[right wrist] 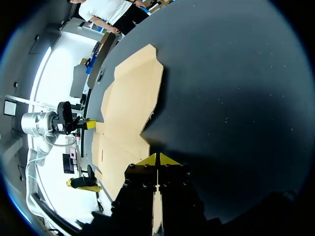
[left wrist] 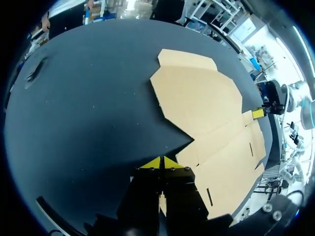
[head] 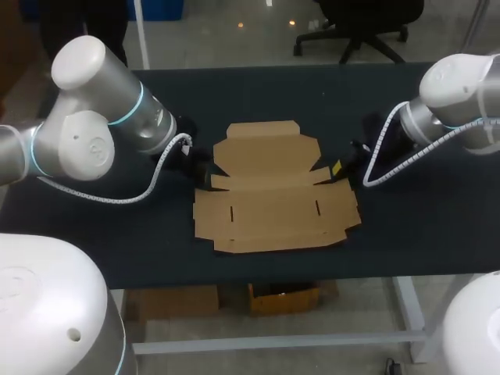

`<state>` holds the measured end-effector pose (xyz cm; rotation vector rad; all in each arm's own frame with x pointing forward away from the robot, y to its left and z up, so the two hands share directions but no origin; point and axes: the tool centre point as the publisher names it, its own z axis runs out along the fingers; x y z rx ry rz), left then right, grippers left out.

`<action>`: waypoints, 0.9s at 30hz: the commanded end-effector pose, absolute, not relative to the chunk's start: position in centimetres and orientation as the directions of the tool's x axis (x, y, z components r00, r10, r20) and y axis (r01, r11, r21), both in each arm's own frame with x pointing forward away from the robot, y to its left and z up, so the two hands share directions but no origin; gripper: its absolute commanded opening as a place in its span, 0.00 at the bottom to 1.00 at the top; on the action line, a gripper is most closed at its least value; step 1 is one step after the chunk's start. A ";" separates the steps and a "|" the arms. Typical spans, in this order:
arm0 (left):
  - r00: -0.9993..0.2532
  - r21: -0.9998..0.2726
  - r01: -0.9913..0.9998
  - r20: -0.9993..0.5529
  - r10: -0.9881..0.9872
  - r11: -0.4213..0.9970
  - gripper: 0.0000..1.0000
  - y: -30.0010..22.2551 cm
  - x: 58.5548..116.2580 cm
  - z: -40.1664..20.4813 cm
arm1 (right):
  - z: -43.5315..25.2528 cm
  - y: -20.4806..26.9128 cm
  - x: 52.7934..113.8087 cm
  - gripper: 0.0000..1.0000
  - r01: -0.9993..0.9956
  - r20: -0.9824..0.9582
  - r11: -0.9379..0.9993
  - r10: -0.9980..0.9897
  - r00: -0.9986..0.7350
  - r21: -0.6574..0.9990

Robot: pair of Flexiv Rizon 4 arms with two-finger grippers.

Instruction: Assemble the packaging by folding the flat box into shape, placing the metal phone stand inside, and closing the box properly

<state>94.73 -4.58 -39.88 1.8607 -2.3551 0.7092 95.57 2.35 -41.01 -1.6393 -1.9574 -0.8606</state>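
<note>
Right, state as it stands. Dark table (head: 312, 94), with the flat box (head: 273, 195) lying unfolded in the middle of it, tuck flap on the far side, slotted panel on the near side. All panels are down on the surface, nothing folded up.

Left arm (head: 101, 125) comes in from the left, right arm (head: 461, 101) from the right, both low over the table. Left gripper (head: 205, 173) sits at the box's left edge, at the notch where the far and near panels meet. Right gripper (head: 337, 168) sits at the matching notch on the right edge, so the box lies between the two.

Left wrist view: the left gripper (left wrist: 160, 162) has its yellow tips pressed together in a point over bare table. The box (left wrist: 206, 98) lies ahead and to one side, with the nearest flap edge just beside the tips. A thin strip of cardboard colour shows through the slit behind the tips.

Right wrist view is the same picture mirrored: the right gripper (right wrist: 157, 160) has its tips pressed together, with the box (right wrist: 130, 98) edge just beside and ahead of them. Nothing visibly clamped at either pair of tips.
</note>
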 end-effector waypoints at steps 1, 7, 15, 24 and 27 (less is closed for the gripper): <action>-0.278 -0.312 -0.934 0.328 -0.903 0.175 0.00 -4.8 95.3 -40.5 | -41.4 2.5 95.6 0.00 0.978 0.690 0.104 0.695 -0.200 0.179; -0.287 -0.308 -0.934 0.334 -0.898 0.184 0.00 -5.0 95.5 -40.8 | -41.8 2.9 95.2 0.00 0.979 0.691 0.102 0.695 -0.199 0.178; -0.300 -0.308 -0.931 0.342 -0.891 0.196 0.00 -5.3 95.7 -41.0 | -42.2 2.8 95.0 0.00 0.981 0.698 0.093 0.691 -0.186 0.170; -0.309 -0.312 -0.929 0.356 -0.882 0.199 0.00 -5.7 95.0 -40.7 | -42.0 3.4 95.2 0.00 0.979 0.698 0.101 0.688 -0.198 0.178; -0.308 -0.315 -0.928 0.356 -0.882 0.197 0.00 -5.6 94.6 -40.5 | -42.0 3.4 95.2 0.00 0.978 0.697 0.101 0.688 -0.200 0.181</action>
